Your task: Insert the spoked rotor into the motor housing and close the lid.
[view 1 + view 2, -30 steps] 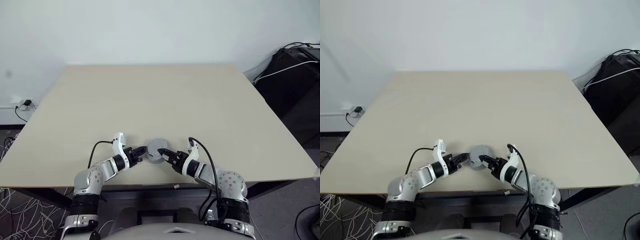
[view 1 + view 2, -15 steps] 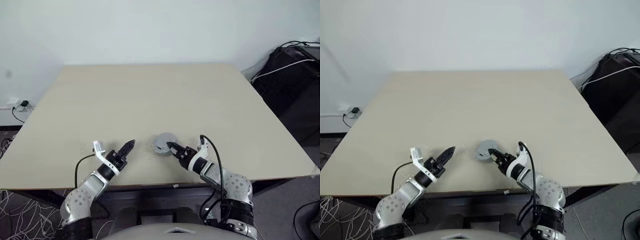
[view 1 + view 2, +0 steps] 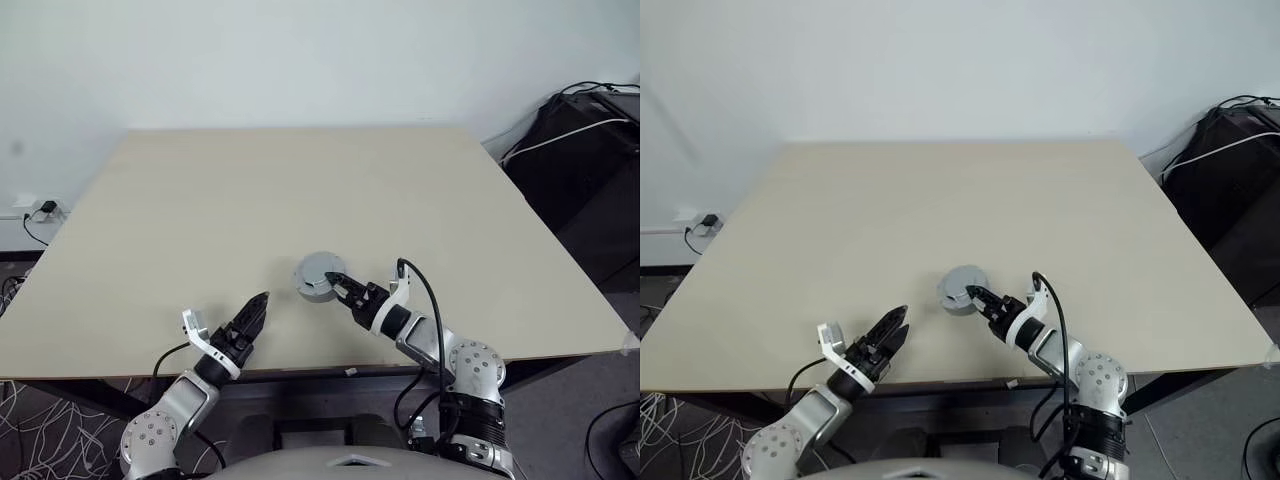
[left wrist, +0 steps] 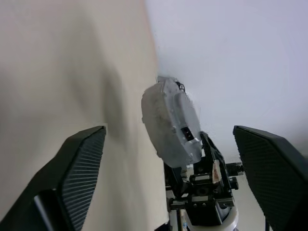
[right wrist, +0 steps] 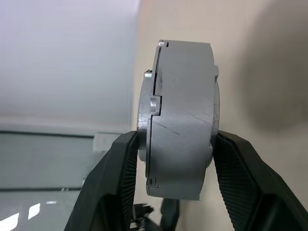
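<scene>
Right hand [image 3: 338, 284] grips closed motor housing [image 3: 317, 274], interior hidden.

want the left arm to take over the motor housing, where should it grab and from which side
Best on the free rim of the motor housing, across its two flat faces. The right gripper already pinches the housing across its two flat faces from the robot's right, with the lid closed. The open left gripper should probably come in from the robot's left, onto the free rim.

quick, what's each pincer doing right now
Left pincer: open, holding nothing.
Right pincer: shut on the housing, lid on.
</scene>
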`<state>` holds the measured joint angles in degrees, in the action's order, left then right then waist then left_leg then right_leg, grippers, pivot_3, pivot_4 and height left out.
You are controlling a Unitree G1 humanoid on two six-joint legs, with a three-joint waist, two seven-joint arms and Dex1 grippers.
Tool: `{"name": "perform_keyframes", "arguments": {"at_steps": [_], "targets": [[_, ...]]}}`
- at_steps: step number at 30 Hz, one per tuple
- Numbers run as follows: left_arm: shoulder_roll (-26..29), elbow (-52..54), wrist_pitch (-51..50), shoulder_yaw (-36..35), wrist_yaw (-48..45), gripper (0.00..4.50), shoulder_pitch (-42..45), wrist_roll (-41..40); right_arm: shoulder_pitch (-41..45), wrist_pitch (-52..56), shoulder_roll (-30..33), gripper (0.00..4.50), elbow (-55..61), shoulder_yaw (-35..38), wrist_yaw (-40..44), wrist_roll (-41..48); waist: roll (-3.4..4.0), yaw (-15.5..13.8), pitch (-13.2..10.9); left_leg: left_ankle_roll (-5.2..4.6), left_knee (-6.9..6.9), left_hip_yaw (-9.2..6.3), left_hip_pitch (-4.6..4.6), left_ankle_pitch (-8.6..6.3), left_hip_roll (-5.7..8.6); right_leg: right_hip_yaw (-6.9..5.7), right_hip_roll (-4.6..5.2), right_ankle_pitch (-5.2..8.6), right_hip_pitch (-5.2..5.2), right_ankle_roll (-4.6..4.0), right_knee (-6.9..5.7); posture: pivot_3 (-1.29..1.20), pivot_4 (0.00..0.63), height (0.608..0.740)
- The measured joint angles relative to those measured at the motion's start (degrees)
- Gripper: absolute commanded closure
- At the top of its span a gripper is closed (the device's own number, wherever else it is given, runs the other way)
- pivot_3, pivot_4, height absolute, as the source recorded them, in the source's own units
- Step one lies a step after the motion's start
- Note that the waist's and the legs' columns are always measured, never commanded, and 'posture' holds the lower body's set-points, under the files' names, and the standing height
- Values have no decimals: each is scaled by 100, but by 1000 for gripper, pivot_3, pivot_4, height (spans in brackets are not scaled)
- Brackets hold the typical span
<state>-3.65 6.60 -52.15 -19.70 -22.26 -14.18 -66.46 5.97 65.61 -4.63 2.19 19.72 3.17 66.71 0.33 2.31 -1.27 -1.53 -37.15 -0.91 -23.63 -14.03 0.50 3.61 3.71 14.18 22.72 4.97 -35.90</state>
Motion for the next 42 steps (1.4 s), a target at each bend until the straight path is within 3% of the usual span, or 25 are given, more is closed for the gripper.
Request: {"name": "perform_keyframes", "arguments": {"at_steps": [30, 33, 38, 42], "targets": [[13, -405, 158, 681, -87, 13, 178, -894, -310, 362, 137, 2414, 137, -821, -665, 1378, -1, 1, 0, -1, -11, 0, 1, 1, 1, 5, -9, -2, -7, -1, -1, 0, 0, 740], [13, -408, 187, 682, -87, 634, 177, -902, -310, 358, 197, 2414, 137, -824, -687, 1416, -1, 2, 0, -1, -12, 1, 1, 1, 2, 6, -13, -2, -7, -1, -1, 0, 0, 740], [13, -462, 256, 681, -80, 2236, 168, -1001, -308, 336, 226, 2414, 137, -843, -680, 1526, -1, 1, 0, -2, -12, 1, 1, 1, 3, 6, -19, -3, -7, -1, -2, 0, 0, 740], [13, -466, 269, 684, -80, 2284, 163, -1091, -307, 313, 248, 2414, 137, -874, -679, 1590, -1, 2, 0, -2, -14, 1, 3, 1, 3, 7, -19, -3, -9, -1, -3, 0, 0, 740]]}}
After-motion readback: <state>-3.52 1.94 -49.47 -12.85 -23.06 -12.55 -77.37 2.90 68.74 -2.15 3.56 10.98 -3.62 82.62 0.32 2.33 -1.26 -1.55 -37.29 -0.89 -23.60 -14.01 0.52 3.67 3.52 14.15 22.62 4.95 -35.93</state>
